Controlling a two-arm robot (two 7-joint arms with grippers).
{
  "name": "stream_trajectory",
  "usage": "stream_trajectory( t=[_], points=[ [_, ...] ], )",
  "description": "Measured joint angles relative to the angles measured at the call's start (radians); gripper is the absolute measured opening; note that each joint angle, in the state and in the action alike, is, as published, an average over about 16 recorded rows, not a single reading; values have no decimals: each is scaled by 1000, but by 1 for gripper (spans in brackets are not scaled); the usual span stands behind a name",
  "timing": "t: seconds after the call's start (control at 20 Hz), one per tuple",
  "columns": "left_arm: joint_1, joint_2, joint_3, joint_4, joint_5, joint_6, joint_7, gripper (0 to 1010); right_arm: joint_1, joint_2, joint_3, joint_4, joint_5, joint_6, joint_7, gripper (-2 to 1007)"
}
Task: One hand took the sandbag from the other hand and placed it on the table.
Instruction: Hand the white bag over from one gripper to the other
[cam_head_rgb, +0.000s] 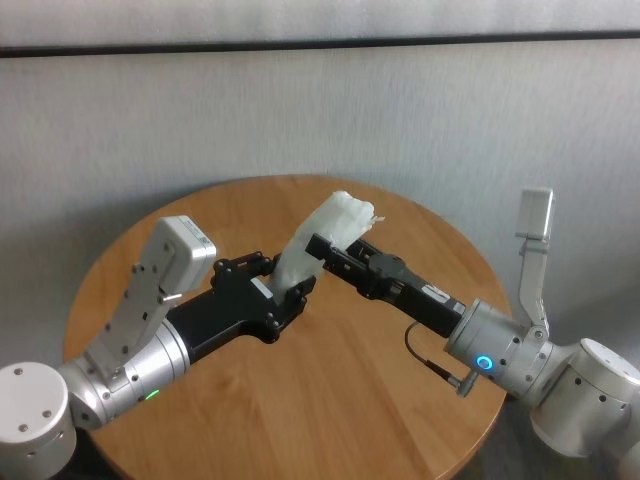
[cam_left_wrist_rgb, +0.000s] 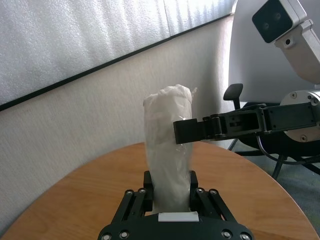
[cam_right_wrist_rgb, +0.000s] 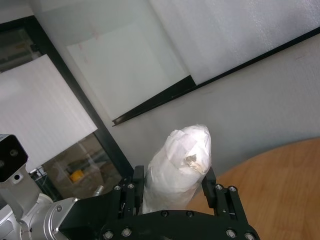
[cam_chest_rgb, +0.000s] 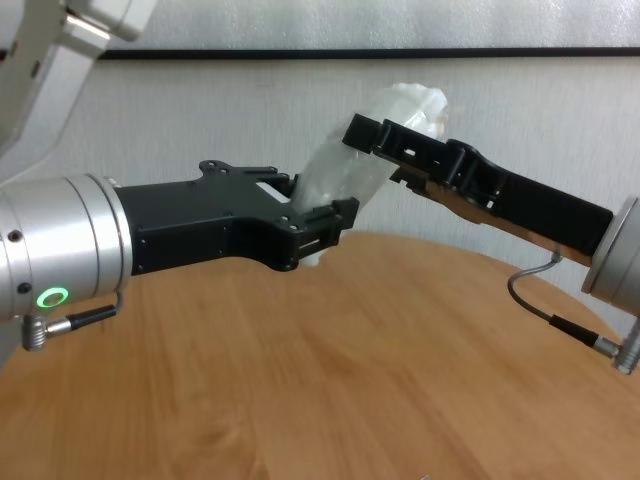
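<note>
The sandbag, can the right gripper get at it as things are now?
Probably yes: the right gripper already straddles the sandbag's upper end above the table, while the left gripper holds only its lower end.

My left black two-finger gripper (cam_head_rgb: 290, 290) sits on a silver cylindrical wrist carrying a green ring light (cam_head_rgb: 152, 393), and my right black two-finger gripper (cam_head_rgb: 330, 245) sits on a silver cylindrical wrist carrying a blue-cyan ring light (cam_head_rgb: 485, 363). The lumpy, elongated sandbag (cam_head_rgb: 320, 240) is white and slightly translucent, with a small grey-brown patch at its twisted tip in my right wrist view. The large round wooden table (cam_head_rgb: 330, 400) is light orange-brown with faint wood grain, and the wall behind it is pale grey, crossed by a black horizontal strip (cam_head_rgb: 300, 44).
</note>
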Motion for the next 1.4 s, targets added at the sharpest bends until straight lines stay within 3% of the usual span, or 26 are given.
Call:
stream_trajectory(
  t=[0.5, 1.4],
  points=[
    [0, 0, 0, 0, 0, 0, 0, 411, -1, 1, 1, -1, 1, 0, 0, 564],
    [0, 0, 0, 0, 0, 0, 0, 411, -2, 1, 2, -1, 2, 0, 4, 548]
  ],
)
